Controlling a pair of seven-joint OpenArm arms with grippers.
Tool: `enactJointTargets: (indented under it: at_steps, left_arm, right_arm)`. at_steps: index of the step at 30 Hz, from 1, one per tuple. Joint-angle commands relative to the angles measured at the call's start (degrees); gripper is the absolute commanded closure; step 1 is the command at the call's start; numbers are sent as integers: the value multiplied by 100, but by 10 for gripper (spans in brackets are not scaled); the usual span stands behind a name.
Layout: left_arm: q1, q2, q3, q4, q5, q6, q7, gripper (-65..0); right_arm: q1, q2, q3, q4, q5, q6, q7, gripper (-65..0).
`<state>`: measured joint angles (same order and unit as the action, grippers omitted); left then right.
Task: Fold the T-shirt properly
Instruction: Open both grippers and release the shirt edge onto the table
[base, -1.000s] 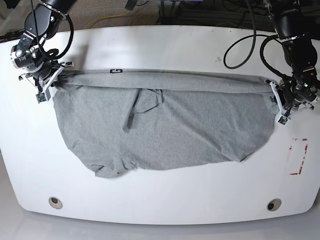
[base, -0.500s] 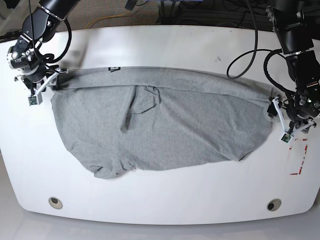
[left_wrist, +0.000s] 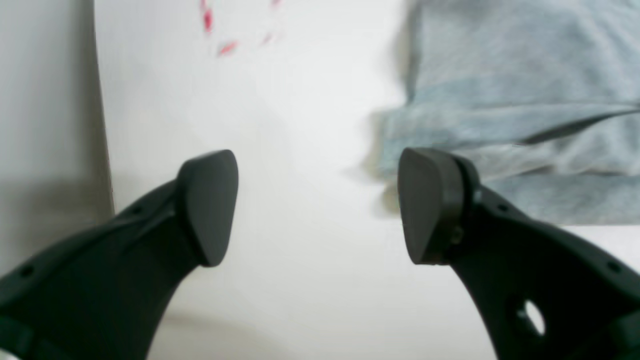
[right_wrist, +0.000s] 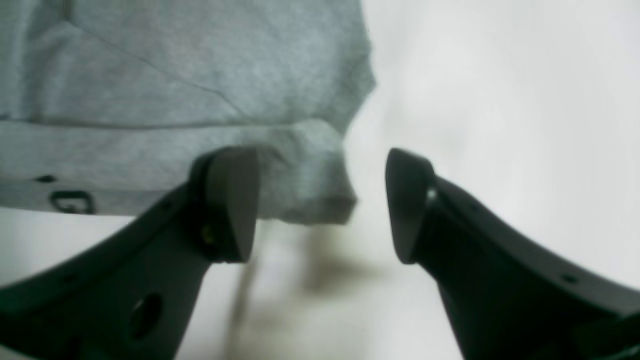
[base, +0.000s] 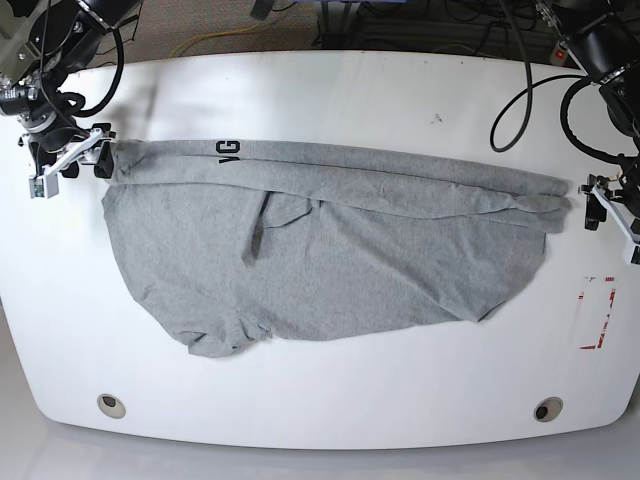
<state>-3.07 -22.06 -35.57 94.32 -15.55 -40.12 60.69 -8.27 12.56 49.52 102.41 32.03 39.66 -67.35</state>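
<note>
The light grey T-shirt (base: 330, 250) lies spread on the white table (base: 330, 100), its far edge folded over into a long band with black lettering (base: 228, 148) showing. My right gripper (base: 68, 163) stands open just off the band's left end; in the right wrist view the T-shirt (right_wrist: 175, 85) corner lies past its parted fingers (right_wrist: 230, 200), unclamped, with the right gripper (right_wrist: 322, 205) over bare table. My left gripper (base: 608, 212) is open beside the band's right end. In the left wrist view the left gripper (left_wrist: 315, 205) holds nothing, and the T-shirt (left_wrist: 510, 90) lies up right.
Red tape marks (base: 597, 312) sit on the table at the right, also seen as red marks (left_wrist: 220, 30) in the left wrist view. Two round holes (base: 111, 405) (base: 547, 409) lie near the front edge. The table edge (left_wrist: 100, 100) runs close to the left gripper. Cables hang at the back.
Both grippers opened and let go of the shirt's ends, then drew outward away from the cloth. The stretched band now rests slack on the table.
</note>
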Motion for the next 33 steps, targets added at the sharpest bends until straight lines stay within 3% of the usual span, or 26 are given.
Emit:
enactJointTargets:
  at_steps: [1, 12, 23, 28, 33]
  left_arm:
    - [-93, -84, -78, -74, -128, 12, -86, -469]
    - [13, -84, -34, -171, -23, 12, -104, -465]
    - [57, 119, 1109, -936, 601, 12, -1677, -465]
    - [57, 101, 1241, -1358, 601, 174, -1985, -465]
    - [259, 75, 1232, -1542, 601, 166, -1976, -465]
  right_arm:
    - [58, 155, 11, 5, 309, 34, 93, -385]
    - [76, 243, 20, -241, 274, 34, 102, -385]
    - [225, 261, -24, -865, 274, 34, 111, -385]
    - [366, 287, -121, -900, 283, 34, 102, -385]
    - [515, 296, -807, -628, 283, 34, 93, -385]
